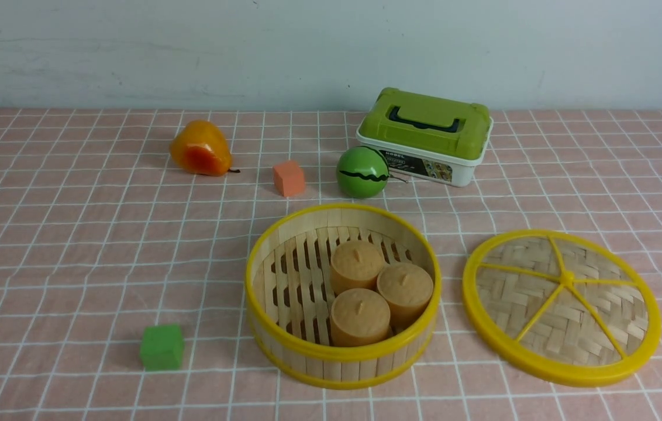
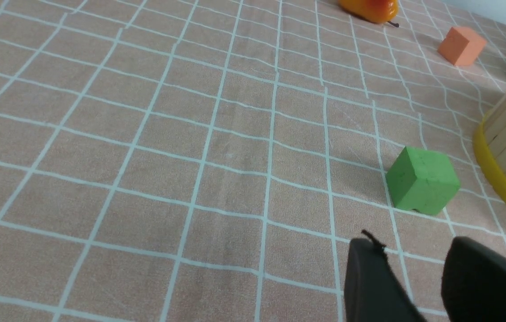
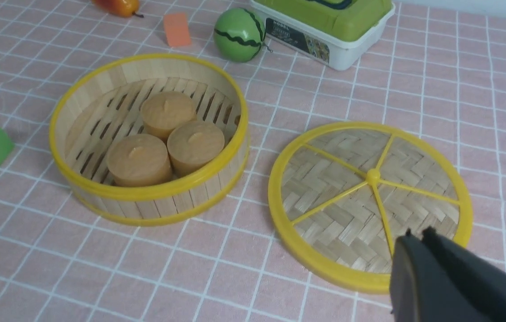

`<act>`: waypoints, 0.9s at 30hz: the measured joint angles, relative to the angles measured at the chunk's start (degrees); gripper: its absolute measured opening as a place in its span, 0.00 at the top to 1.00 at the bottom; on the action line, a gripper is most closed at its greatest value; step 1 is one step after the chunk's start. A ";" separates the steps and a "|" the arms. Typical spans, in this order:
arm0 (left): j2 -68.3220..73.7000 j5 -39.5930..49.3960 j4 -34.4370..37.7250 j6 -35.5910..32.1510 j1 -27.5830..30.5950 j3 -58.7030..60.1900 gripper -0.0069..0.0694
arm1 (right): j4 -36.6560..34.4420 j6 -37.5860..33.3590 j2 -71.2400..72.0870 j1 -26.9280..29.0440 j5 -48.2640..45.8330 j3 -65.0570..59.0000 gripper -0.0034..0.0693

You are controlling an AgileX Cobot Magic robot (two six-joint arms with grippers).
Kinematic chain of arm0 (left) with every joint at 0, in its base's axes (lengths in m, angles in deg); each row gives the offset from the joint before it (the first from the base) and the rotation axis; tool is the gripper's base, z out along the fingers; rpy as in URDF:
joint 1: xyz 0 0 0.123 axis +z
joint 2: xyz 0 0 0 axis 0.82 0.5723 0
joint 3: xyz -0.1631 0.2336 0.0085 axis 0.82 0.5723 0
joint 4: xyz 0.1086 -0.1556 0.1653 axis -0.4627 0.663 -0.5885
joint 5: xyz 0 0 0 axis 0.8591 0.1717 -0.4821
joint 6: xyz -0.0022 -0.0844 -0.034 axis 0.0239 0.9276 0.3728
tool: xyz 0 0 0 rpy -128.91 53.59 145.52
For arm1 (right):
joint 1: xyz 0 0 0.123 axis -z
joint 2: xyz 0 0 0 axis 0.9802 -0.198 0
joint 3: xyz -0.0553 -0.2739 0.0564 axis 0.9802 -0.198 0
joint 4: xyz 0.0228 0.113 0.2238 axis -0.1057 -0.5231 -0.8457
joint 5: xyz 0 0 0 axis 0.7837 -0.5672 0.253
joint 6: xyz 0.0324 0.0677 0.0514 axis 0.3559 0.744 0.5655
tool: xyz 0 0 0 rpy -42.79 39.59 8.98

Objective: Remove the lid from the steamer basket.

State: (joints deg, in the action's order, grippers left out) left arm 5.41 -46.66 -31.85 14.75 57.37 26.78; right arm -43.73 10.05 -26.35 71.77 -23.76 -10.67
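Lid (image 1: 562,304): you'll find it off, lying flat on the cloth just right of the basket (image 1: 319,365), not touching it.
Basket: open, with three tan cylinders (image 1: 360,316) bunched inside.
Right gripper (image 3: 417,235): fingers pressed together on nothing, seen against the lid's rim.
Left gripper (image 2: 414,243): fingers apart and empty; you see only the tips.
Cut off: the left wrist view clips the basket to a sliver of wall.
Surface: pink cloth (image 1: 73,263) with a white grid.
Room: pale wall (image 1: 190,47) behind the basket.

Pink checked tablecloth (image 1: 44,263) carrying pear (image 1: 200,149), orange cube (image 1: 289,178), melon (image 1: 362,172), box (image 1: 424,140) along back; basket (image 1: 342,354), lid (image 1: 562,307), green cube (image 1: 161,347) lying nearer front.
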 joint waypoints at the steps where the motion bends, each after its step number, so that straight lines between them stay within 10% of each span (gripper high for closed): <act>1: 0.00 0.00 0.00 0.00 0.00 0.00 0.60 | 0.00 0.00 0.04 0.00 -0.22 0.00 0.98; 9: 0.00 0.00 0.00 0.00 0.00 0.00 0.60 | 0.38 -0.13 0.22 0.00 1.41 -0.80 0.97; 19: 0.00 0.00 0.00 0.00 0.00 0.00 0.60 | 2.94 0.03 12.21 0.20 39.08 -27.79 0.97; 27: 0.00 0.00 0.00 0.00 0.00 0.00 0.60 | 9.98 7.99 24.58 6.23 43.62 -43.81 0.97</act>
State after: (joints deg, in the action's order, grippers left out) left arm 5.41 -46.66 -31.85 14.75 57.37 26.78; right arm -33.75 18.04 -1.77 77.99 19.86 -54.49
